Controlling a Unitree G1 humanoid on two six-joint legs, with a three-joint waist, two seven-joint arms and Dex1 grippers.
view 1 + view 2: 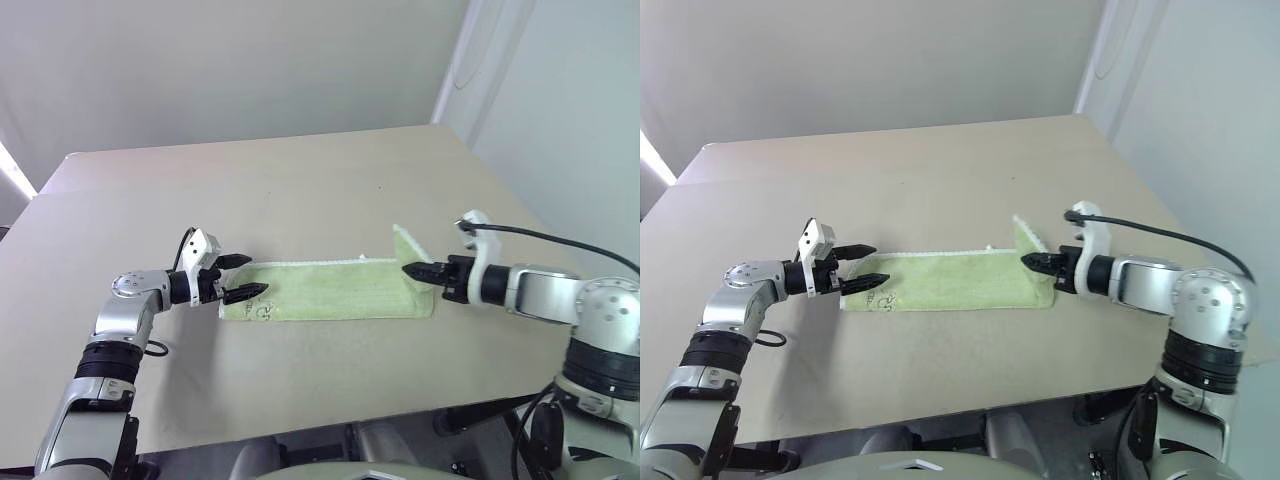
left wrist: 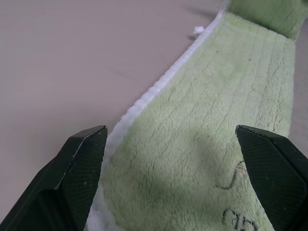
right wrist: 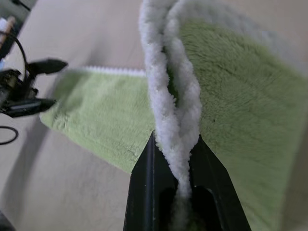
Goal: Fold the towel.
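The towel [image 1: 330, 290] is a long, light yellow-green strip lying across the table, with white edging along its far side. An embroidered mark [image 2: 236, 211] sits near its left end. My left gripper [image 1: 243, 277] is open at that end, one finger on each side of the corner, and nothing is gripped between its fingers [image 2: 72, 183]. My right gripper [image 1: 410, 270] is shut on the towel's right end, pinching the doubled white edging [image 3: 175, 120]. That end is lifted and stands up off the table [image 1: 940, 350].
The beige table [image 1: 300, 190] stretches well behind the towel toward a plain wall. Its front edge [image 1: 300, 425] is close below the towel, and its right edge [image 1: 520, 210] runs just beyond my right arm. A black cable [image 1: 765, 340] hangs by my left forearm.
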